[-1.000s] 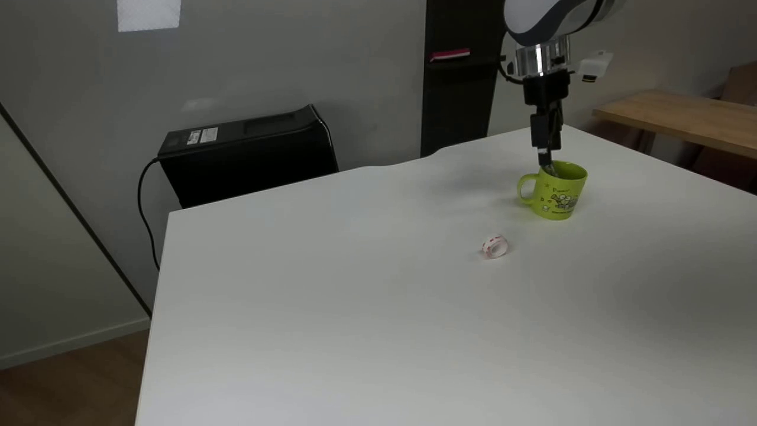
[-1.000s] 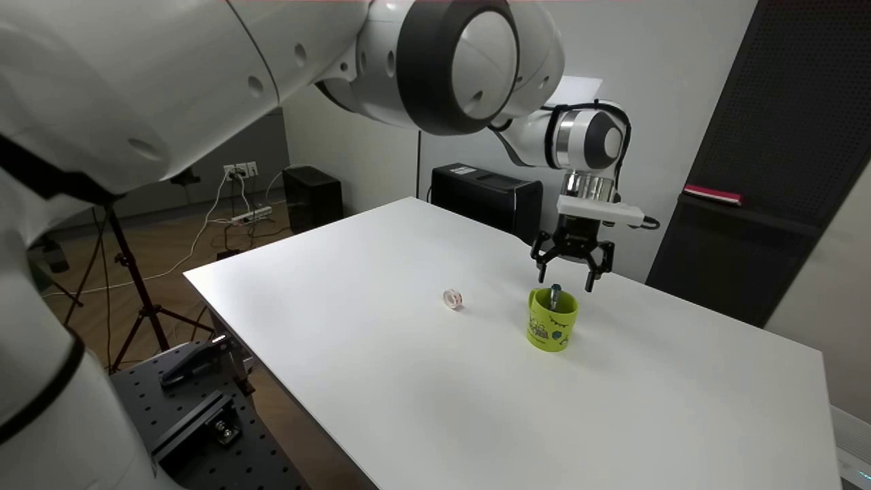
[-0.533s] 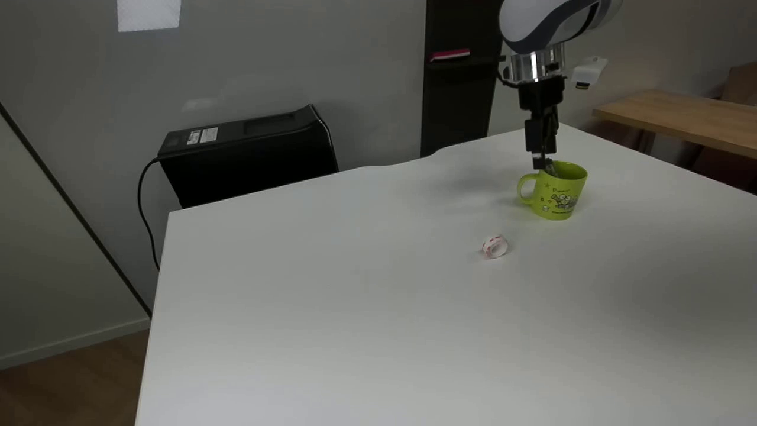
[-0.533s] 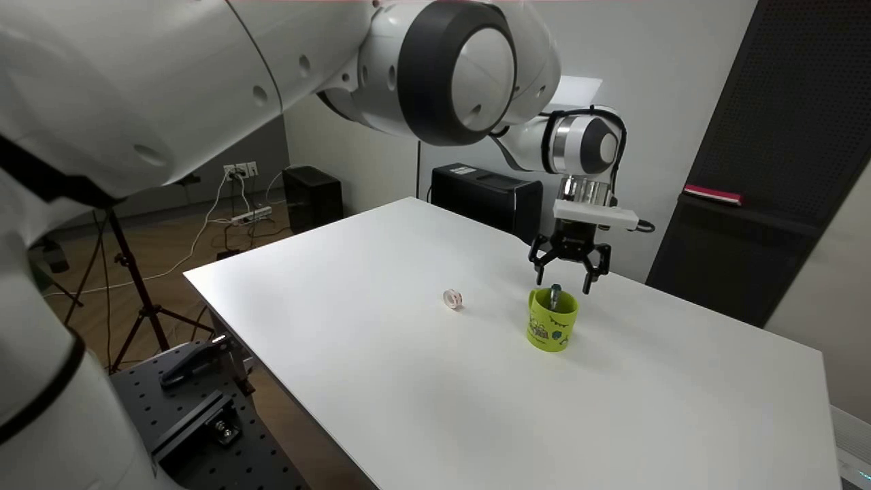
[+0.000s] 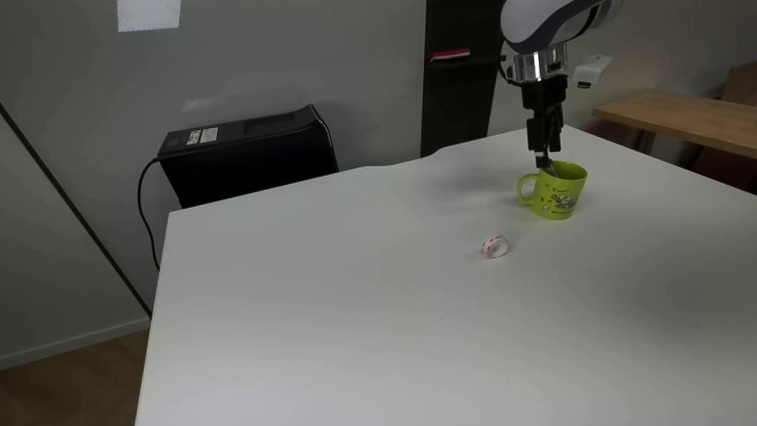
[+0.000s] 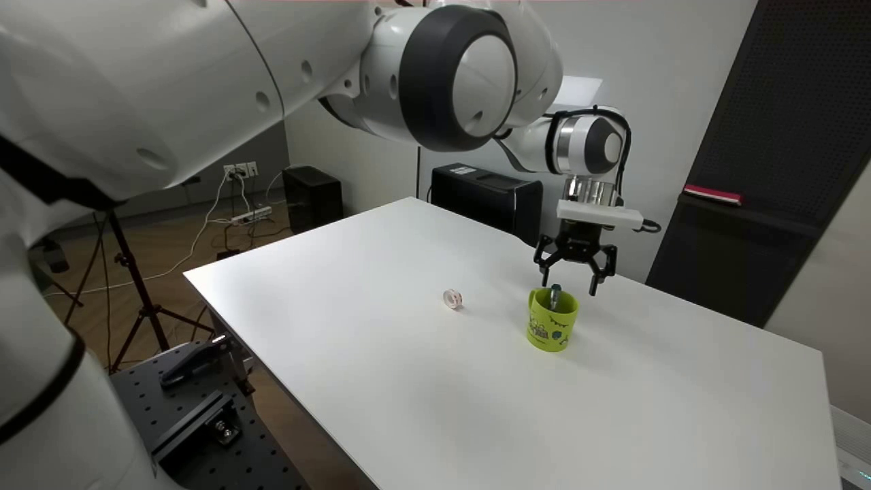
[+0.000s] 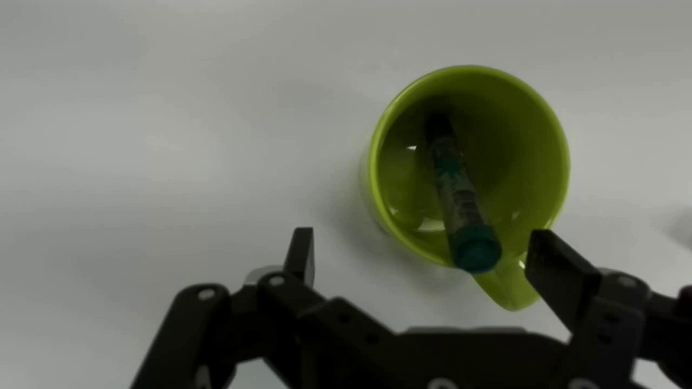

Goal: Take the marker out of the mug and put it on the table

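The lime-green mug (image 7: 519, 124) stands upright on the white table (image 6: 408, 354); it shows in both exterior views (image 5: 556, 198) (image 6: 550, 328). The marker (image 7: 459, 200) leans inside it, with its teal end over the rim near the handle. That end also shows above the rim in an exterior view (image 6: 554, 296). My gripper (image 7: 421, 232) is open and empty. In the wrist view the marker's teal end lies between the fingers, closer to the right one, which overlaps the handle side. In an exterior view the gripper (image 6: 569, 289) hangs just above and behind the mug.
A small white tape roll with red marks (image 5: 495, 247) lies near the mug; it also shows in an exterior view (image 6: 452, 299). A black box-like device (image 5: 248, 151) stands behind the table edge. A wooden table (image 5: 680, 121) stands beyond the white one.
My gripper is slightly lower than one second ago. Since half a second ago it has shifted a little to the right in both exterior views. It stays open; the mug and marker have not moved.
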You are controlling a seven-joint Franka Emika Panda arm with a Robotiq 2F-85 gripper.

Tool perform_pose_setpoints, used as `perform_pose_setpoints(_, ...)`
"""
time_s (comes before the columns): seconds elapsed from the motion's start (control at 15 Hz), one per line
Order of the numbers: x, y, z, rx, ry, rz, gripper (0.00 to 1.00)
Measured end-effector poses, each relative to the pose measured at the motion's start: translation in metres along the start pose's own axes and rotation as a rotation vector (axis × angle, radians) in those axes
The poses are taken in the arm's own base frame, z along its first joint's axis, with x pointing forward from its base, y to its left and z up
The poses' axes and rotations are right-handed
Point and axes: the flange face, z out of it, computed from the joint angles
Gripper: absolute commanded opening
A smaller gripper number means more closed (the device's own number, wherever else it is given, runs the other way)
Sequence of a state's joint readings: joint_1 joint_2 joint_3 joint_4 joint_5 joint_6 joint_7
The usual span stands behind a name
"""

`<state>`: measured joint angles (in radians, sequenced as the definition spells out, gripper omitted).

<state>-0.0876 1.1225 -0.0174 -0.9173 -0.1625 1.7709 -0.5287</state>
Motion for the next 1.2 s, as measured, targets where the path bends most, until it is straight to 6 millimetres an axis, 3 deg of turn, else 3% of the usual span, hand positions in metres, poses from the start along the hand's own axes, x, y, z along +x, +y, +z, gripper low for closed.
perform_pose_setpoints(0.4,-0.0033,0.0024,-0.0011,0.003,-0.016,0.026,1.00)
perform_pose_setpoints(0.47,-0.0036,0.0023,-0.0009,0.004,-0.018,0.028,0.75)
perform_pose_setpoints(0.53,-0.0039,0.0022,-0.0005,0.006,-0.021,0.031,0.74)
perform_pose_setpoints(1.2,-0.0072,0.0046,0.0073,-0.001,-0.061,0.058,0.05)
